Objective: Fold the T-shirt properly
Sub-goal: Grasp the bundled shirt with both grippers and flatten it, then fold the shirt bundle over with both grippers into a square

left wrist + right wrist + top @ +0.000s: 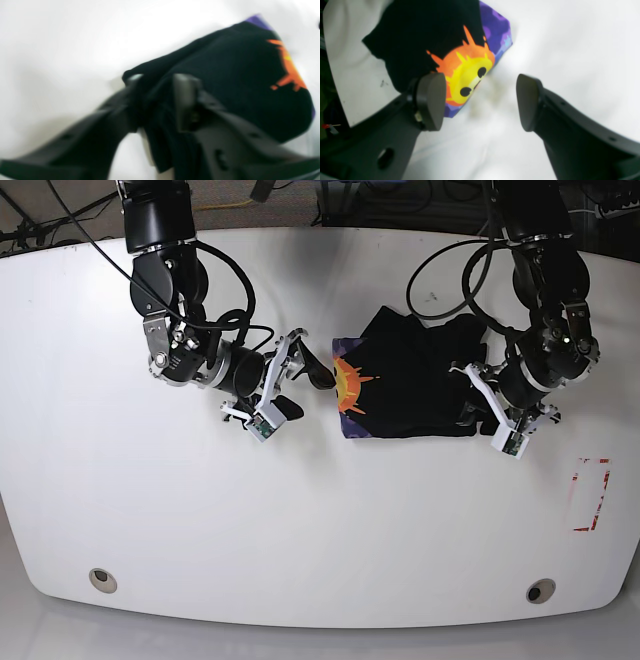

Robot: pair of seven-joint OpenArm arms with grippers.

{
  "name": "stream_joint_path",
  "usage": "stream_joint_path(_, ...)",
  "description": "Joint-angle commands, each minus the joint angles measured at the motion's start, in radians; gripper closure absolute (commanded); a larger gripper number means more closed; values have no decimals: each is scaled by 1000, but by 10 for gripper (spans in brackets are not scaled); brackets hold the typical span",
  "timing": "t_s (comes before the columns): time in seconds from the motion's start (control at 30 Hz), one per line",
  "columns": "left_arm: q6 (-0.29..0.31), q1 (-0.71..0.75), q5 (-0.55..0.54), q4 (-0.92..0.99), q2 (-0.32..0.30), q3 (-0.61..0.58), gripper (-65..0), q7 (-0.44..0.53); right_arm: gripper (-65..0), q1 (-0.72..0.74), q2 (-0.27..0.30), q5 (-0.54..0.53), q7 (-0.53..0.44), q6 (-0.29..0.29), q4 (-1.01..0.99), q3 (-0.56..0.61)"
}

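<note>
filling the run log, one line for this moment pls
left gripper: opening, above T-shirt edge | right gripper: open, beside print | T-shirt: bunched on table

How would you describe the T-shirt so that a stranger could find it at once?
On the white table, look between the two robot arms, slightly toward the back. The T-shirt is the folded black bundle there, the only cloth, with an orange-and-yellow sun face on purple at one edge.

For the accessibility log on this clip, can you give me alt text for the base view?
A folded black T-shirt with a sun print lies at the centre of a white table. The left gripper is opening above the shirt's edge on the view's right, while the right gripper hovers open beside the printed edge.
</note>
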State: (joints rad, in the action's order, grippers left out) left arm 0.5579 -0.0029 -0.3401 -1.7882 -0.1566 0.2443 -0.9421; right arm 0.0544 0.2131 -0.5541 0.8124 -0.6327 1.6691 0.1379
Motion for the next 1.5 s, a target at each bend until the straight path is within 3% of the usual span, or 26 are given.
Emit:
stream_joint_path(0.0,-2,-29,-17,-9,-25,42,-282,27,-423,34,-2,-11,-26,-6,10,-5)
stream_joint_path(0.17,-2,-81,-17,34,-39,140,-358,27,-423,104,-40,-11,-26,-6,-76,-5)
stream_joint_path(0.47,6,80,-24,-43,-50,183,-360,24,-419,239,-77,-10,-92,-6,-277,-5)
stream_joint_path(0.77,60,235,-18,-54,51,126,-360,27,-415,335,-77,-8,-252,3,-438,147)
stream_joint_path(0.93,64,235,-17,11,99,125,-358,27,-415,330,-86,136,-380,3,-507,194)
stream_joint_path(1.07,64,222,-17,84,98,106,-358,28,-415,330,-133,288,-426,3,-573,190)
stream_joint_path(1.2,61,186,-17,110,70,46,-358,28,-415,302,-142,398,-443,-6,-590,176)
stream_joint_path(1.47,58,116,-17,112,48,-12,-358,28,-415,189,-71,372,-439,-6,-464,174)
